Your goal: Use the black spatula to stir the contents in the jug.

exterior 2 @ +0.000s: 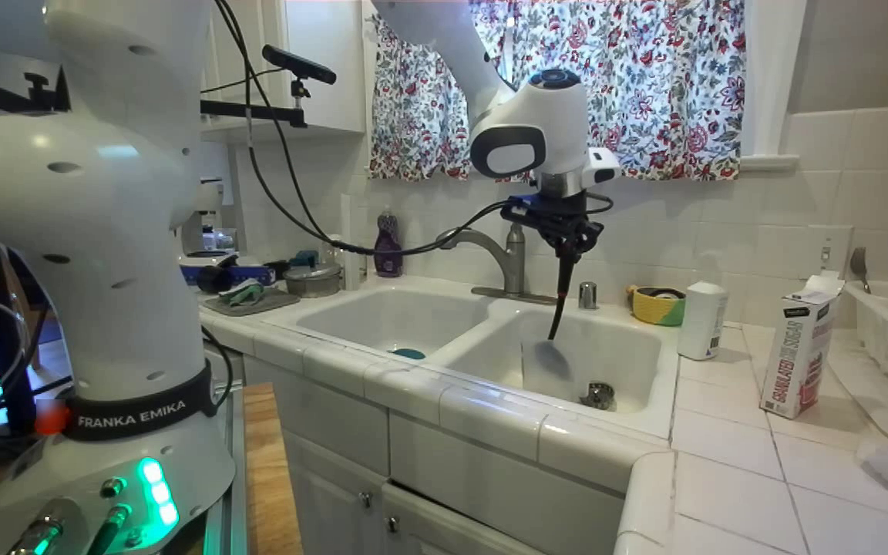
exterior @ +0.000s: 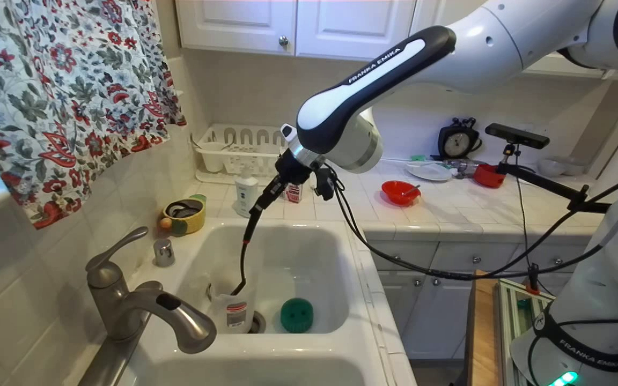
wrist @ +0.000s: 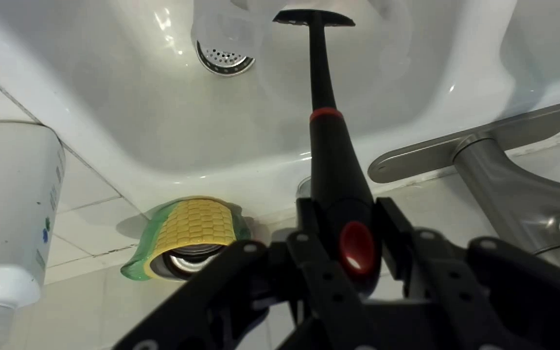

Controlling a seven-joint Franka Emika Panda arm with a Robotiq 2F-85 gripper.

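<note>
Over the sink (exterior: 309,257), your pincer (wrist: 345,210) grips the spatula (wrist: 331,146), which seems to dip into the jug (exterior: 235,314) standing near the drain (wrist: 224,60). Make small, slow circles, pressing lightly on the jug's sides, lest it tip.

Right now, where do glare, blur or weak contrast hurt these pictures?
Wrist view: glints on the sink; the gripper looks soft, its black merging with the black spatula. In an exterior view, the edges of the pale jug barely stand out from the white sink; in an exterior view, green lights glare nearly white.
</note>
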